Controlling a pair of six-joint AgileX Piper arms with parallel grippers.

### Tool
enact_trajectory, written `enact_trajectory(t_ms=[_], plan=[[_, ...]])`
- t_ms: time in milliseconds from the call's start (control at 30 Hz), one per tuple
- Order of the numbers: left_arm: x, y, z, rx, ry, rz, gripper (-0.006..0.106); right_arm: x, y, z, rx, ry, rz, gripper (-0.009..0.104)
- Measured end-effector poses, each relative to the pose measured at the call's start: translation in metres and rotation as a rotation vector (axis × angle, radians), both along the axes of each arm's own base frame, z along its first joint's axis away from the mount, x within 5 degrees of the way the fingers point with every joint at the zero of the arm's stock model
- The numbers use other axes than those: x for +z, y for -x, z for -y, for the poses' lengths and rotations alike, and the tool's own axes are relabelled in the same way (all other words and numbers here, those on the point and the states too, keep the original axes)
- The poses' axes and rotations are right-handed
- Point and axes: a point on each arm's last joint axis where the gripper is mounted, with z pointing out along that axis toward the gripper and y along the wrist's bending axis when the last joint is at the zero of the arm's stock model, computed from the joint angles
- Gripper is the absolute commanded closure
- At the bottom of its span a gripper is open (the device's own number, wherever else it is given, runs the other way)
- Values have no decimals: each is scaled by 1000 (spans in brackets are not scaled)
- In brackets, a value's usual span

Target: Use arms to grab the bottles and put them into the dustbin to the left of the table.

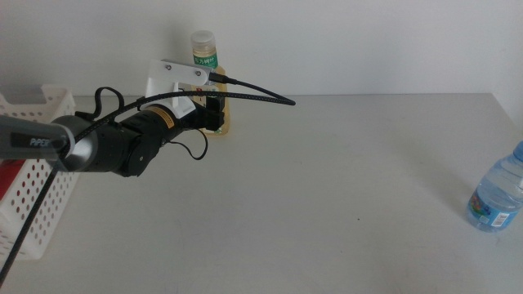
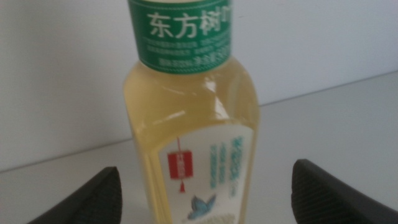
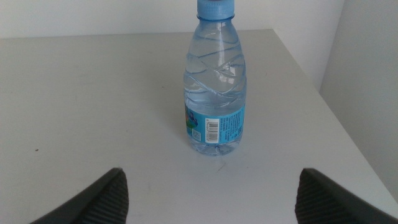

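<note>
Left gripper (image 1: 214, 114) is at the tea bottle (image 1: 207, 77) near the table's (image 1: 327, 196) far edge, jaws spread wide either side of the body with the bottle centred between them and no contact that I can see. I'd push in a touch and close on the body below the green label so it stays upright, then carry it to the dustbin (image 1: 37, 175) at the left. Right gripper (image 3: 208, 205) waits splayed, facing the water bottle (image 3: 213, 87) near the right edge
</note>
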Motion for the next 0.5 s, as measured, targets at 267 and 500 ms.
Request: enact_trajectory(t_ms=[267, 500], plan=[[-12, -30, 3, 11, 9, 21, 7, 0, 0, 0, 0, 0, 0, 20], [-24, -44, 7, 15, 27, 16, 7, 0, 0, 0, 0, 0, 0, 20]])
